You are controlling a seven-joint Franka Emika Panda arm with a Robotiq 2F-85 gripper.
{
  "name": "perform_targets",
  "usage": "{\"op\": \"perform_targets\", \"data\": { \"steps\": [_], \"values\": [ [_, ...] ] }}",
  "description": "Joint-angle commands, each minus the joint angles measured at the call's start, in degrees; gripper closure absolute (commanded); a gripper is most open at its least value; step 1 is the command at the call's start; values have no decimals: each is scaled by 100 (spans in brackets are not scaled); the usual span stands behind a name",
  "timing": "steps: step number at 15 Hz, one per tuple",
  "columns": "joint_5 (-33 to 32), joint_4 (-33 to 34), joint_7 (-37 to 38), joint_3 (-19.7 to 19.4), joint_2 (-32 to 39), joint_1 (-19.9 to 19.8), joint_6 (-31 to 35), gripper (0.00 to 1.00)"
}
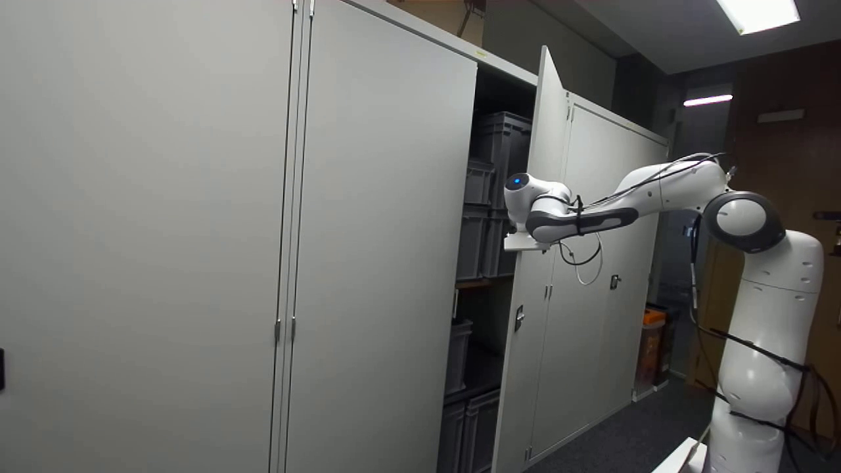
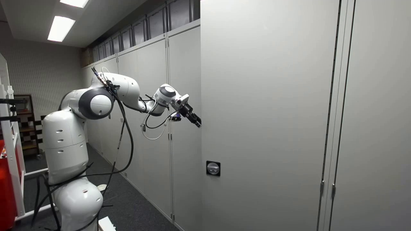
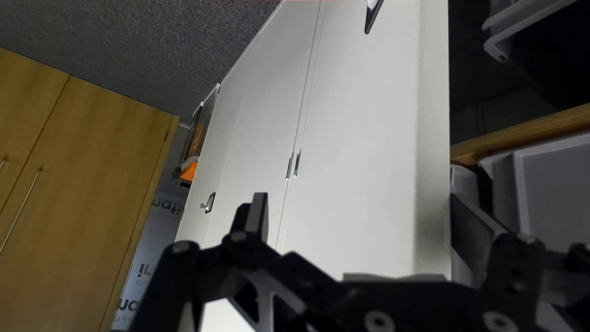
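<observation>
A tall light grey cabinet door [image 1: 548, 131] stands ajar; it also shows in an exterior view [image 2: 266, 96] with its round handle [image 2: 213, 168]. In the wrist view my gripper [image 3: 357, 216] is open, with the free edge of this door [image 3: 364, 129] between its fingers. One finger is on the door's outer side. The other is past the edge on the inner side, partly hidden by it. I cannot tell whether either finger touches the door. In an exterior view the gripper [image 2: 196, 120] is at the door's edge, its tip partly hidden. Grey bins [image 1: 502, 157] stand inside the cabinet.
A closed cabinet door [image 1: 387, 230] stands beside the opening. A wooden shelf [image 3: 530, 131] with grey bins [image 3: 557, 184] lies behind the open door. Further closed cabinet doors [image 2: 147, 128] line the wall. A wooden cupboard [image 3: 87, 198] and dark carpet [image 3: 152, 50] show in the wrist view.
</observation>
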Motion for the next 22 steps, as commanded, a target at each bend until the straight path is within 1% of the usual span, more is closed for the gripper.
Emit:
{"op": "perform_targets", "data": {
  "steps": [1,15,22],
  "values": [
    [78,-390,75,98,-435,-220,-143,0],
    [158,-929,224,129,-979,-388,-171,0],
    [390,-1267,245,113,-1356,-499,-86,0]
  ]
}}
